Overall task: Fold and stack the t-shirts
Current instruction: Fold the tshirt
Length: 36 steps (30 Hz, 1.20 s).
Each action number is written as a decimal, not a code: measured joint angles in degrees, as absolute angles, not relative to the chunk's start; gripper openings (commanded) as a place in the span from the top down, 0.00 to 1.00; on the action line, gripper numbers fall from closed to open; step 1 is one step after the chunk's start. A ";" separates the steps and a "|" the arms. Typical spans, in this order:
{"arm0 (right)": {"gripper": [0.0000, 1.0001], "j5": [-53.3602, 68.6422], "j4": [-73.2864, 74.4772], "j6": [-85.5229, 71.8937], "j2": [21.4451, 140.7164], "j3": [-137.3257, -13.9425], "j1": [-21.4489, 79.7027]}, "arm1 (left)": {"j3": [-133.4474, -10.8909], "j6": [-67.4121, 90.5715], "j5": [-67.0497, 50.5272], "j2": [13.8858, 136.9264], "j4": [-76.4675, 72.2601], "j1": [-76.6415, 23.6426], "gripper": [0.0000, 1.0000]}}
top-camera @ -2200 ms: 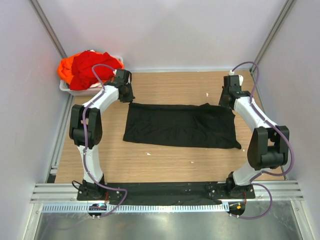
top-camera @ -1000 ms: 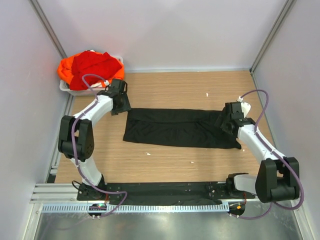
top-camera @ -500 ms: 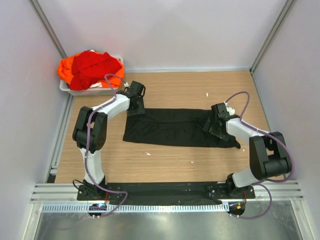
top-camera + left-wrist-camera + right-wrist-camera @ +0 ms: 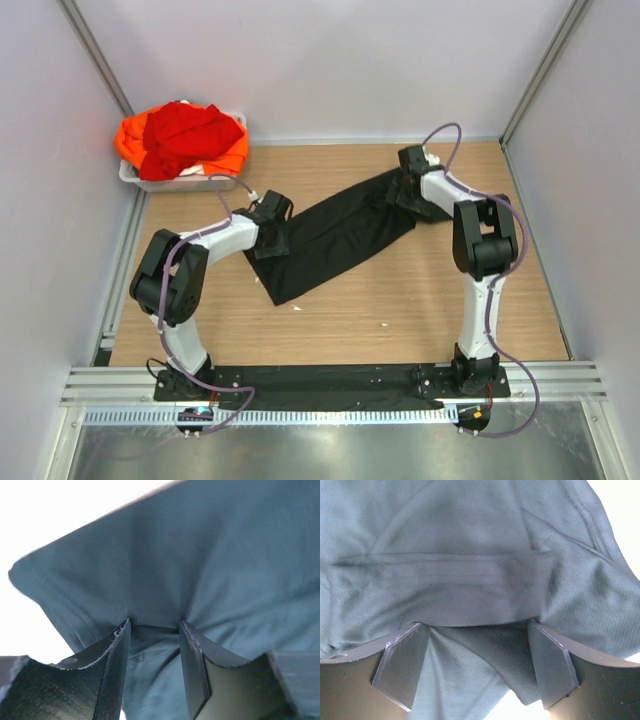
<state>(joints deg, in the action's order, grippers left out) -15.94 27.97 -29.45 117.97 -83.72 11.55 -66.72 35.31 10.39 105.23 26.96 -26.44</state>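
Locate the black t-shirt [image 4: 335,235] on the wooden table [image 4: 450,290]. It lies as a long, narrow folded band set on a diagonal. Its near-left corner points toward the arm bases and its far-right end reaches toward the back wall. The cloth is plain and matte, with soft creases along its length.

Check the left gripper [image 4: 272,238] at the band's left edge, above the near corner. In the left wrist view, the left gripper [image 4: 152,627] has its jaws drawn in on a small fold of the black t-shirt [image 4: 200,555]. Puckers radiate from the pinch, and a hemmed edge runs off to the left.

Check the right gripper [image 4: 405,190] at the far-right end of the band. In the right wrist view, the right gripper [image 4: 476,625] holds its jaws wide. A thick, layered fold of the black t-shirt [image 4: 470,555] spans the gap from finger to finger.

At the far-left corner, the red t-shirt [image 4: 185,128] lies heaped on the orange t-shirt [image 4: 128,138] in the white tub [image 4: 135,178].

Compare with half a second earlier. The band lay nearly level across the table then. Its right end has now swung toward the back wall with the right gripper. The left gripper has moved toward the arm bases. The tub contents are unchanged.
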 measured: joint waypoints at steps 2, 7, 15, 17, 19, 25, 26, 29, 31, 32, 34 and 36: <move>0.16 -14.61 29.21 -28.16 123.98 -93.10 11.86 | -63.44 36.29 10.46 102.78 26.26 -28.51 0.55; 0.16 -11.38 31.20 -24.16 135.90 -112.42 14.59 | -54.78 41.23 9.39 95.57 25.02 -36.38 0.54; 0.14 -6.52 33.04 -20.88 146.96 -131.11 20.25 | -50.85 51.31 7.31 92.42 22.72 -51.86 0.54; 0.14 -5.34 32.69 -20.80 147.04 -131.26 20.73 | -51.33 53.89 6.57 93.12 22.02 -55.48 0.54; 0.13 -4.64 32.49 -20.73 147.04 -131.26 20.80 | -52.56 55.70 5.93 94.48 21.37 -58.43 0.54; 0.10 -1.26 31.73 -19.55 147.04 -131.26 20.45 | -58.19 59.88 3.75 100.16 18.96 -64.66 0.53; 0.10 -0.99 31.70 -19.27 147.04 -131.28 20.43 | -58.61 60.16 3.44 100.60 18.61 -65.17 0.53; 0.08 -0.67 31.86 -17.82 147.20 -131.61 20.43 | -59.02 61.28 2.87 101.16 17.93 -66.37 0.53; 0.07 -0.67 32.05 -16.93 147.52 -132.27 20.43 | -59.00 61.65 2.83 101.16 17.93 -66.72 0.53; 0.05 -0.67 32.27 -16.53 147.79 -132.77 20.43 | -59.00 61.78 2.85 101.16 17.96 -66.83 0.53; 0.04 -1.04 32.49 -15.81 148.16 -133.56 20.40 | -59.00 62.22 2.96 101.12 18.13 -67.22 0.53; 0.02 -1.48 32.80 -15.25 148.38 -133.97 20.40 | -59.00 62.59 3.38 101.03 18.55 -67.99 0.53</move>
